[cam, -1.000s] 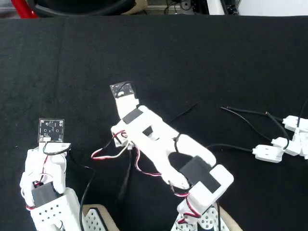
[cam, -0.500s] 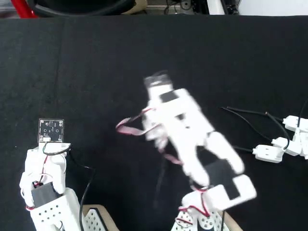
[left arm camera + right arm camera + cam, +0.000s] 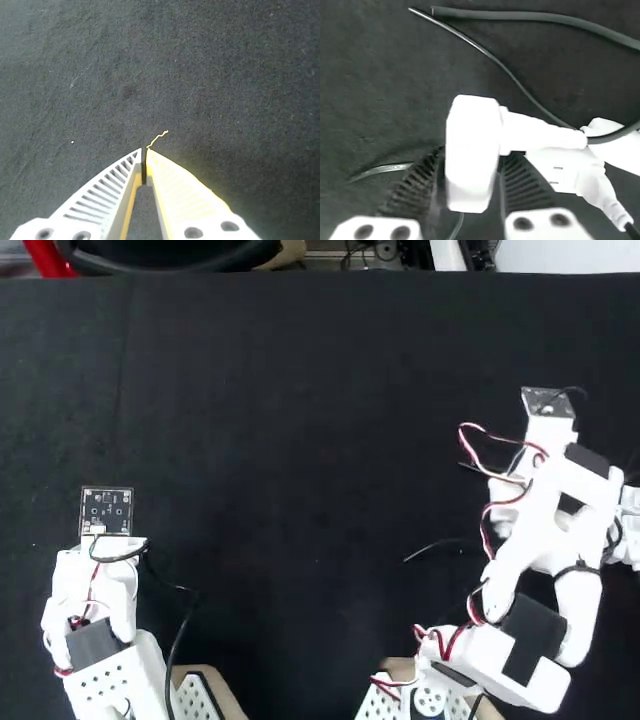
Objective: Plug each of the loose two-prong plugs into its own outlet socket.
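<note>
Plug (image 3: 470,145) apparently within right gripper (image 3: 471,167); prongs hidden.

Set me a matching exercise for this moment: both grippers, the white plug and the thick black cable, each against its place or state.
Things:
1. left gripper
2. right gripper
3. white plug
4. black cable

Place or state:
A. sits inside an open gripper
B. shut, over bare cloth
C. open, astride the plug
D. runs across the cloth beyond the plug

Pairs: 1-B, 2-C, 3-A, 4-D
</note>
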Action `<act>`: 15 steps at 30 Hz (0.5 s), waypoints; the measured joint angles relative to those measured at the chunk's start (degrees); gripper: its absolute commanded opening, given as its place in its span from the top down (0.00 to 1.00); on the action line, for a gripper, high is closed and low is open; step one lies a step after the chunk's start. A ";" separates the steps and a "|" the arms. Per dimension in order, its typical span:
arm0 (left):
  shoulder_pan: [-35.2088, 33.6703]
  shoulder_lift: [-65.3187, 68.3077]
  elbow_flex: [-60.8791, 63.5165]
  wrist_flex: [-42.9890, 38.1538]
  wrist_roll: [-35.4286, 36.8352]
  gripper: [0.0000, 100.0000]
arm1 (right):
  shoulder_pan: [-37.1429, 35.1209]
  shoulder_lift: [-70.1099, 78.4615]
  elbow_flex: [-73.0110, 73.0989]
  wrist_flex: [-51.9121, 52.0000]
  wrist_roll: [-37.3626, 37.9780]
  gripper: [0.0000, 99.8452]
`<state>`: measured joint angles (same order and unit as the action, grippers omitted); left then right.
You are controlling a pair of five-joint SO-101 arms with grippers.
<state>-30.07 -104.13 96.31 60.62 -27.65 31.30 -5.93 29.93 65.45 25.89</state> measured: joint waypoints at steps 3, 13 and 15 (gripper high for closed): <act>0.00 0.00 0.00 0.00 0.00 0.97 | 0.00 0.00 0.00 0.00 -0.97 0.64; 9.32 0.00 0.00 5.98 0.00 0.97 | -5.27 -9.23 -1.76 17.41 -0.88 0.99; 10.99 0.00 0.00 7.30 0.00 0.97 | -8.44 -13.89 -2.02 22.95 -0.88 0.97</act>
<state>-19.08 -104.13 96.31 67.91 -27.65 22.86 -19.82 27.91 88.40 25.01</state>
